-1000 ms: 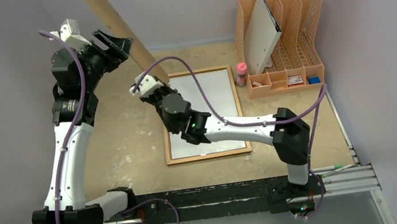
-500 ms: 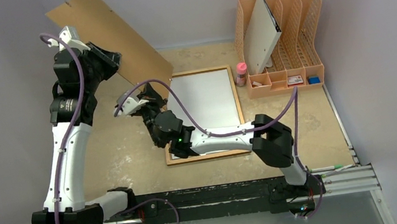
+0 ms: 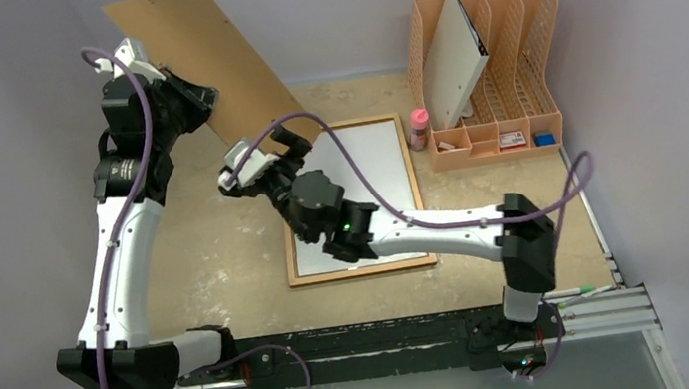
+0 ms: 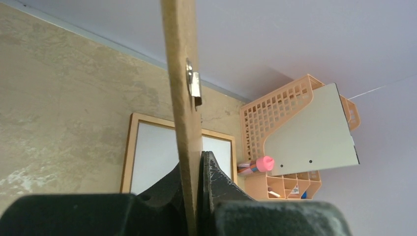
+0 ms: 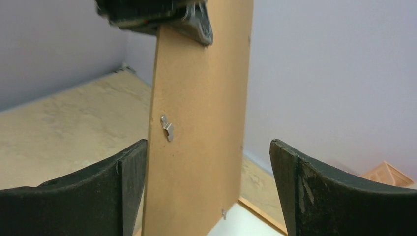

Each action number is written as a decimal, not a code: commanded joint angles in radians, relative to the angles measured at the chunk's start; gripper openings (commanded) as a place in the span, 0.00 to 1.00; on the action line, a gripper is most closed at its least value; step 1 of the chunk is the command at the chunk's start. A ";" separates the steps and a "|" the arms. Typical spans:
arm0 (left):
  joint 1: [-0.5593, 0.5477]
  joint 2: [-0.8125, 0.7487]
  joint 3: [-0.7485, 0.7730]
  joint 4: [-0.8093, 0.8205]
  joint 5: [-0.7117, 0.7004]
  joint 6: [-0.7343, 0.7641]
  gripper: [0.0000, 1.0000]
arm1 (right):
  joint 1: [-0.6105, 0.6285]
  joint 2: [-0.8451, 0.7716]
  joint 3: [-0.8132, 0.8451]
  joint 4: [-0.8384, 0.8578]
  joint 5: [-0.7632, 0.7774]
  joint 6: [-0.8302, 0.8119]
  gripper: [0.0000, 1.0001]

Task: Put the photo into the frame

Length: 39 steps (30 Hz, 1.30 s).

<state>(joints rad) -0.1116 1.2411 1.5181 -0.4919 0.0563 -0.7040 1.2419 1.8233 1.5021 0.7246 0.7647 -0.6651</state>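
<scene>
Across the centre of the top view, the tabletop (image 3: pixel 217 251) carries the frame (image 3: pixel 361 273), which lies flat with a white inside. At upper left, the backing board (image 3: pixel 201 52) has swung from edge-on to broad-face, so we judge the frame ready for loading. We cannot place the photo surely; a pale sheet (image 3: pixel 452 60) in the organizer (image 3: pixel 520 30) may be it. Our left end effector (image 3: pixel 192 99) clamps the board's edge. The right end effector (image 3: pixel 289 146) gapes wide around the board's lower corner, gripping nothing.

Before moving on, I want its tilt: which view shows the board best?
Top external: the board shows nearly its whole face, tilted, in the left gripper. Left wrist sees only its edge and a clip; right wrist, part of one face.
</scene>
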 commanded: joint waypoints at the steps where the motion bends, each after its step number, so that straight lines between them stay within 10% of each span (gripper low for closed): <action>1: 0.003 0.042 0.087 0.176 0.022 0.034 0.00 | -0.016 -0.179 -0.072 -0.205 -0.220 0.212 0.93; 8: 0.018 0.148 0.108 0.220 0.125 0.052 0.00 | -0.157 -0.379 -0.107 -0.438 -0.669 0.453 0.94; 21: 0.051 0.153 0.054 0.438 0.603 -0.023 0.00 | -0.673 -0.492 -0.206 -0.450 -0.957 1.135 0.98; 27: 0.050 0.150 0.024 0.597 0.766 -0.166 0.00 | -0.917 -0.554 -0.427 -0.209 -1.125 1.423 0.99; 39: 0.050 0.124 -0.079 0.790 0.953 -0.374 0.00 | -1.013 -0.608 -0.497 -0.049 -1.474 1.423 0.98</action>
<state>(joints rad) -0.0654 1.4284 1.4517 0.1196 0.9192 -0.9764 0.2272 1.2709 1.0054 0.5377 -0.5346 0.7528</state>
